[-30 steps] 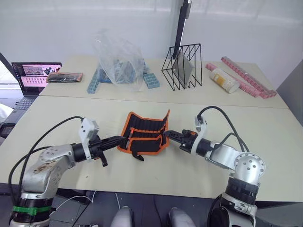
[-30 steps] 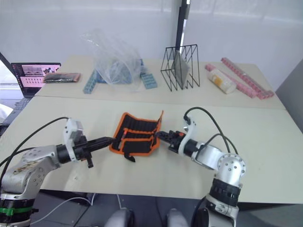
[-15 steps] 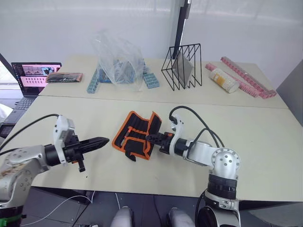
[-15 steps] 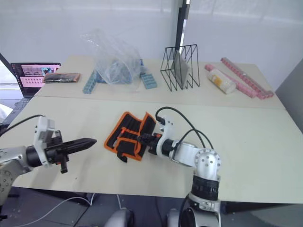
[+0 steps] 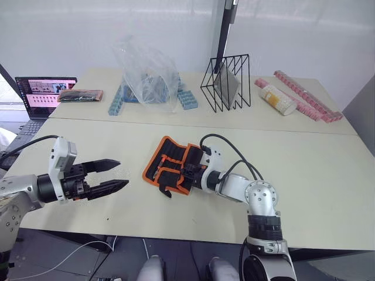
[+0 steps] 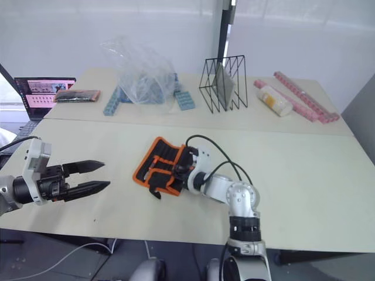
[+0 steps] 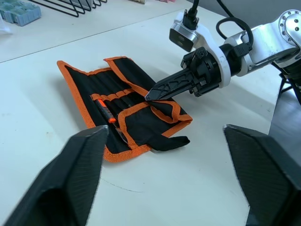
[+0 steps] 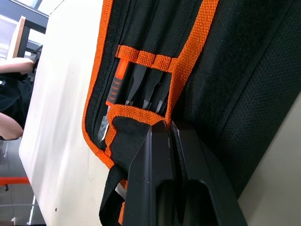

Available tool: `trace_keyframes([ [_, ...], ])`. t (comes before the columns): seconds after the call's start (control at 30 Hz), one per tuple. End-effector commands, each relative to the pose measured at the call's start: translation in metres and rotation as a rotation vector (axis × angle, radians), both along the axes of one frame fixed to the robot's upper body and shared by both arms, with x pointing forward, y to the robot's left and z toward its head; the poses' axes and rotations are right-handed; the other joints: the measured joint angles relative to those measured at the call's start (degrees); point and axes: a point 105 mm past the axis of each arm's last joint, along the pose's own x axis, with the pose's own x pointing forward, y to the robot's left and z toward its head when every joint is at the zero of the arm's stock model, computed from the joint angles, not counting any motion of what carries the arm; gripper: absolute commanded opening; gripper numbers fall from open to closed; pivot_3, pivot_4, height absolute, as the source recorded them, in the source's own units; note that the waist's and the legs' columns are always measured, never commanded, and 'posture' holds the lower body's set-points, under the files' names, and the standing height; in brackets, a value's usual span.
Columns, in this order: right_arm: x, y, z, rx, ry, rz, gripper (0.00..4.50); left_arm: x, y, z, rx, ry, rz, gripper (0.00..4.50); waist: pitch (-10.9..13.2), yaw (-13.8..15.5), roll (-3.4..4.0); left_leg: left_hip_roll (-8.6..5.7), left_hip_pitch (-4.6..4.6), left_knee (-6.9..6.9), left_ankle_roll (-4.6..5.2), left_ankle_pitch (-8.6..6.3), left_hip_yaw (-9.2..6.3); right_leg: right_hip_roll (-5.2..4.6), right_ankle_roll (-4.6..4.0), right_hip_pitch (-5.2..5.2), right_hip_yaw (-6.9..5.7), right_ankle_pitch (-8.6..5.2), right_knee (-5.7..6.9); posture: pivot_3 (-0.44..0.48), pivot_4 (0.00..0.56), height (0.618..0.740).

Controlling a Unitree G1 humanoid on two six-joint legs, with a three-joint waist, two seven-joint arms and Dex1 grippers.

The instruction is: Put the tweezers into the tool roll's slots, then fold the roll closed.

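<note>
The tool roll, black with orange trim, lies open-faced on the near table with its right flap folded part way over. Its black strap trails off the front edge. Slim black tweezers sit in the slots under an orange band, beside an orange-handled tool. My right gripper is shut, its tip pressed against the folded flap's orange edge. My left gripper hangs open and holds nothing, well left of the roll.
Beyond the table's left edge stands a laptop; on the far table are a dark flat packet, a clear plastic bag over blue trays, a black wire rack, a bottle and pink strips.
My left gripper has drawn back to the left from the roll and opened wide. My right gripper has pushed leftward, folding the roll's right flap over.
</note>
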Motion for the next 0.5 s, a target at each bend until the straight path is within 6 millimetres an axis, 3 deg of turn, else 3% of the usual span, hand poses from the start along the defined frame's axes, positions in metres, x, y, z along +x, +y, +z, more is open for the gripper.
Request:
trace_keyframes([
  [0.03,-0.003,0.017,0.007,0.058,-0.012,0.021,0.83,0.001,-0.003,0.007,0.011,-0.045,-0.015,4.5,0.0,0.0,0.0,0.0,0.01,0.0,0.0,0.0,0.0,0.0,0.0,0.0,0.0,0.0,0.01,0.0,0.15,0.689],
  [0.23,-0.003,0.012,0.017,0.101,-0.086,0.069,2.87,0.003,-0.005,0.006,0.02,-0.045,-0.02,4.5,0.0,0.0,0.0,0.01,0.02,0.0,0.0,0.0,0.0,0.0,-0.01,0.03,0.0,0.0,0.01,0.0,0.15,0.689],
  [0.5,0.005,-0.005,0.022,0.023,-0.256,0.129,2.87,0.004,-0.007,0.003,0.017,-0.04,-0.023,4.5,0.0,0.0,-0.01,0.0,0.02,0.01,0.0,0.0,0.0,0.0,-0.01,0.01,0.0,0.0,0.0,0.0,0.15,0.689],
])
